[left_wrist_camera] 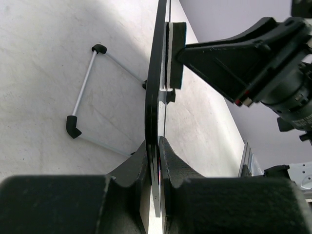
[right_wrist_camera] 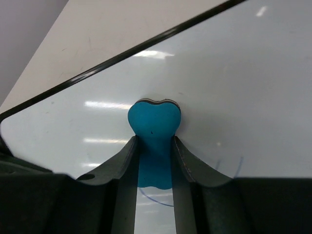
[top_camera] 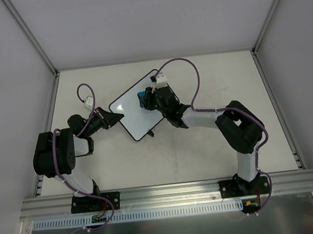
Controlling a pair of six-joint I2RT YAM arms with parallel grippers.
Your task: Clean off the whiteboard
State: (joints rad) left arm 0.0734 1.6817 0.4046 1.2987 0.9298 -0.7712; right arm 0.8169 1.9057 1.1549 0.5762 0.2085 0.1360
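The whiteboard (top_camera: 130, 110) is tilted up off the table, white with a thin black frame. My left gripper (top_camera: 116, 115) is shut on its left edge; in the left wrist view the board (left_wrist_camera: 155, 92) runs edge-on between the gripper's (left_wrist_camera: 158, 146) pads. My right gripper (top_camera: 146, 100) is shut on a blue bone-shaped eraser (top_camera: 142, 100), which presses flat on the board face. In the right wrist view the eraser (right_wrist_camera: 154, 124) sits between that gripper's (right_wrist_camera: 154, 142) fingers, on the board (right_wrist_camera: 234, 83). Faint blue curved pen lines (right_wrist_camera: 158, 199) remain just below and right of it.
The board's wire stand with black feet (left_wrist_camera: 73, 126) hangs behind it above the table (top_camera: 208, 76). White walls and metal posts (top_camera: 29, 35) enclose the table on three sides. An aluminium rail (top_camera: 171, 192) carrying both arm bases runs along the near edge.
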